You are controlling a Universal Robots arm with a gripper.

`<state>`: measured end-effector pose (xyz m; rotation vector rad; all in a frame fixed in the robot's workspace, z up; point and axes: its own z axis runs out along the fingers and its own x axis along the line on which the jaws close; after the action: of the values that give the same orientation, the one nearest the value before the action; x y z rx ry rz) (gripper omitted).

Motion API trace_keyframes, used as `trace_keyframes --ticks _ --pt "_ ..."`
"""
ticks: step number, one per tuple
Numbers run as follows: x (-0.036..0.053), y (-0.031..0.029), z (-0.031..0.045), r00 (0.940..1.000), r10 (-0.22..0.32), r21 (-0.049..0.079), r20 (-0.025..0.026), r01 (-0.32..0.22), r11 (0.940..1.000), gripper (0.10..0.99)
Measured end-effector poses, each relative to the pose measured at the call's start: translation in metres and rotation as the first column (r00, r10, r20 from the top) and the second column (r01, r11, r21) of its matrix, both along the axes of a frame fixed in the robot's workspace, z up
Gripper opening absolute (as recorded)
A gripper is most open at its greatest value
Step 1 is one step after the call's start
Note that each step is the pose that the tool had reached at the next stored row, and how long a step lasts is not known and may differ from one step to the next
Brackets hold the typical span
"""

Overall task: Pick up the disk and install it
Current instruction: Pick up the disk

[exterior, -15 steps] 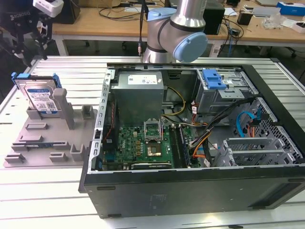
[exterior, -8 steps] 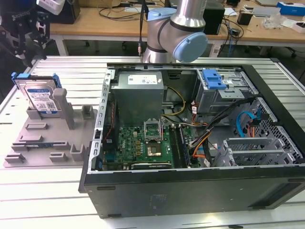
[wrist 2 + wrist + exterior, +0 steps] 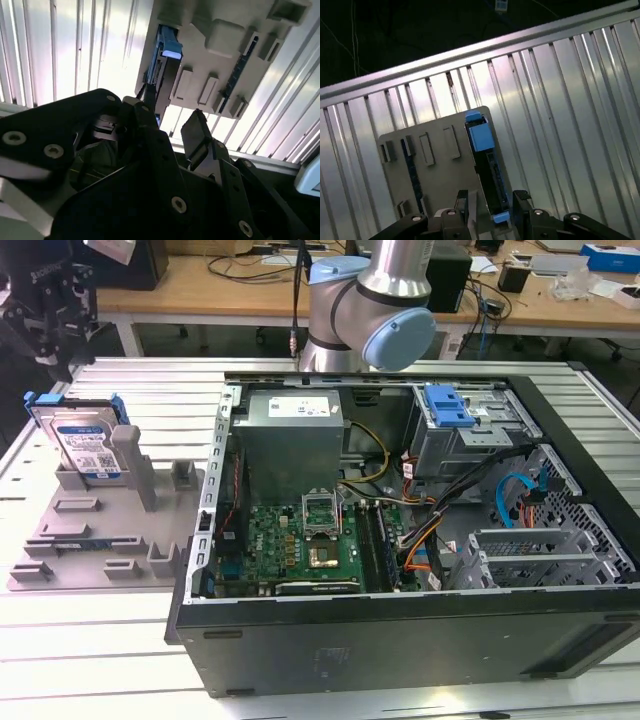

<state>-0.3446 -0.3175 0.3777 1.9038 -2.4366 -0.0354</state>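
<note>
Black gripper [image 3: 491, 206] hovers over the silver, blue-railed disk [image 3: 487, 165], fingers [image 3: 520, 201] apart to straddle it. Disk stands upright at the grey plastic holder's [image 3: 437, 175] edge, easy to grab.

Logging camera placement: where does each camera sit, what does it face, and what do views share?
Exterior view: off the arm, looking down on the computer case, arm and hand.
First wrist view: on the arm, looking past the open hand at the disk in the grey tray.
Second wrist view: on the arm, looking past the hand at that grey tray.
All share the disk.
</note>
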Motion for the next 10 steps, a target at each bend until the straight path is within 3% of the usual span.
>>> trace_keyframes --ticks 3,5,10 --pt "0.0 0.0 0.0 0.9951 0.098 0.0 0.0 -0.098 0.9951 0.482" --pt "0.0 0.0 0.0 0.9908 0.135 0.0 -0.0001 -0.135 0.9908 0.482" --pt "0.0 0.0 0.0 0.9719 0.235 -0.001 -0.0001 -0.235 0.9719 0.482"
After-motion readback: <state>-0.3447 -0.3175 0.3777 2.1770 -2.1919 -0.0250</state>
